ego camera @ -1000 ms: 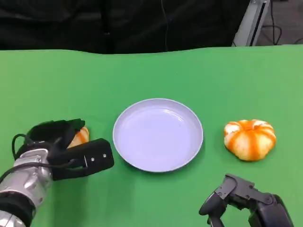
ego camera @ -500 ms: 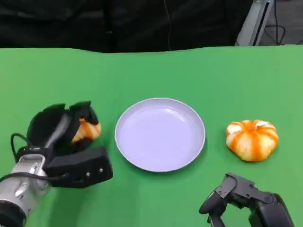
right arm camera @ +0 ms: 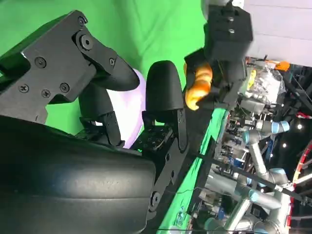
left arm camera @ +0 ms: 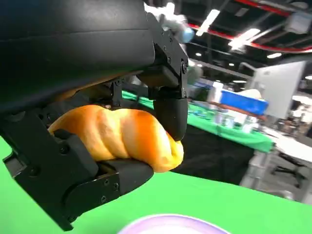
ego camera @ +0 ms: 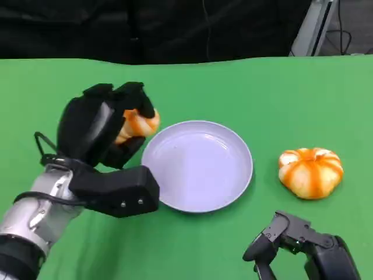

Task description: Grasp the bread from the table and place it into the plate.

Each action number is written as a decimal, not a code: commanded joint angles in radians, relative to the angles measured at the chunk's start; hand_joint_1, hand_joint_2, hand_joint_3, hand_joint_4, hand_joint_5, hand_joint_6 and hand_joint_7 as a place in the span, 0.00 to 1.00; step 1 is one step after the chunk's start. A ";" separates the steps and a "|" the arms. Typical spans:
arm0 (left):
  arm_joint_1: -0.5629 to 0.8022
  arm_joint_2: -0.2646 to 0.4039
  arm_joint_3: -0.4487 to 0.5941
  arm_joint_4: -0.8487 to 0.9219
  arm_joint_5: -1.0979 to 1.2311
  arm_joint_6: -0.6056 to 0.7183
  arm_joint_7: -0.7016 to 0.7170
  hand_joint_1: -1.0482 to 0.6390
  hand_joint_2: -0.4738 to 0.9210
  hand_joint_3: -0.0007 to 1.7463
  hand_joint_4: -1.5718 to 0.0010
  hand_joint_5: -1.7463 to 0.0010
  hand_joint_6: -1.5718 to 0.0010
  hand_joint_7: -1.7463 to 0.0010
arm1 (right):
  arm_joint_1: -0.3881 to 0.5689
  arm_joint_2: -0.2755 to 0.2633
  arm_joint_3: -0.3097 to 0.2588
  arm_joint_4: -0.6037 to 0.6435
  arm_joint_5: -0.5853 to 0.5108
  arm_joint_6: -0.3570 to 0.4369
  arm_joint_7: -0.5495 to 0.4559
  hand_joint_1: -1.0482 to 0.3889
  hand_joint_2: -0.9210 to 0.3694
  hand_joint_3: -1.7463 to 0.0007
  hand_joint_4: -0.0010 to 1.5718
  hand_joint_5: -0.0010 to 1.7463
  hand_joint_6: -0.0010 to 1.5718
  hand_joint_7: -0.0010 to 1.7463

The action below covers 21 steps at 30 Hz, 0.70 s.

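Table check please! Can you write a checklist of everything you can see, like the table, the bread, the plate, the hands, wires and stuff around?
Surface: green table, flat.
Job's things: bread held by the left hand, lifted off the table beside the plate's rim; plate white, nothing in it.
Clutter: a second orange-striped bun sits on the table, on the far side of the plate from the left hand.
Hands: left hand grips the bread; right hand low near the table edge, fingers curled in, holding nothing.
Cables: thin black wire looping by the left wrist.
Surroundings: dark curtain behind the table.
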 commanded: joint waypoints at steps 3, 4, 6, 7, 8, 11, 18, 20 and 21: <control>-0.036 -0.064 -0.023 -0.025 -0.013 -0.010 -0.073 0.54 0.52 0.83 0.41 0.00 0.53 0.00 | 0.014 -0.003 0.004 -0.008 -0.004 -0.006 -0.012 0.68 0.45 0.25 0.46 0.91 0.51 0.72; -0.042 -0.077 -0.026 -0.019 -0.013 -0.007 -0.078 0.54 0.52 0.83 0.41 0.00 0.53 0.00 | 0.015 -0.004 0.004 -0.010 -0.004 -0.007 -0.012 0.68 0.45 0.25 0.46 0.92 0.51 0.72; -0.058 -0.098 -0.035 -0.002 -0.005 -0.003 -0.080 0.54 0.52 0.82 0.41 0.00 0.53 0.00 | 0.016 -0.005 0.004 -0.009 -0.004 -0.010 -0.013 0.68 0.45 0.25 0.46 0.92 0.51 0.72; -0.070 -0.112 -0.043 0.015 -0.001 0.001 -0.084 0.54 0.52 0.82 0.41 0.00 0.53 0.00 | 0.017 -0.005 0.004 -0.009 -0.003 -0.012 -0.013 0.68 0.45 0.25 0.46 0.92 0.51 0.72; -0.080 -0.124 -0.049 0.032 -0.001 0.003 -0.088 0.54 0.53 0.81 0.41 0.00 0.53 0.00 | 0.018 -0.005 0.005 -0.010 -0.004 -0.013 -0.014 0.68 0.45 0.25 0.46 0.92 0.51 0.72; -0.102 -0.149 -0.065 0.074 -0.002 0.007 -0.102 0.53 0.55 0.79 0.41 0.00 0.54 0.00 | 0.022 -0.006 0.006 -0.013 -0.007 -0.013 -0.014 0.68 0.45 0.25 0.46 0.91 0.51 0.72; -0.157 -0.216 -0.101 0.183 -0.009 0.051 -0.168 0.53 0.53 0.81 0.39 0.00 0.48 0.14 | 0.031 -0.004 0.010 -0.023 0.005 0.000 -0.009 0.69 0.45 0.24 0.46 0.91 0.51 0.72; -0.163 -0.225 -0.106 0.184 -0.014 0.089 -0.219 0.52 0.59 0.67 0.43 0.00 0.45 0.38 | 0.031 -0.004 0.011 -0.023 0.005 -0.001 -0.010 0.69 0.45 0.25 0.46 0.91 0.51 0.71; -0.166 -0.222 -0.113 0.175 -0.016 0.111 -0.270 0.50 0.69 0.54 0.49 0.12 0.49 0.53 | 0.029 -0.004 0.011 -0.022 0.001 -0.003 -0.012 0.68 0.45 0.25 0.46 0.91 0.51 0.71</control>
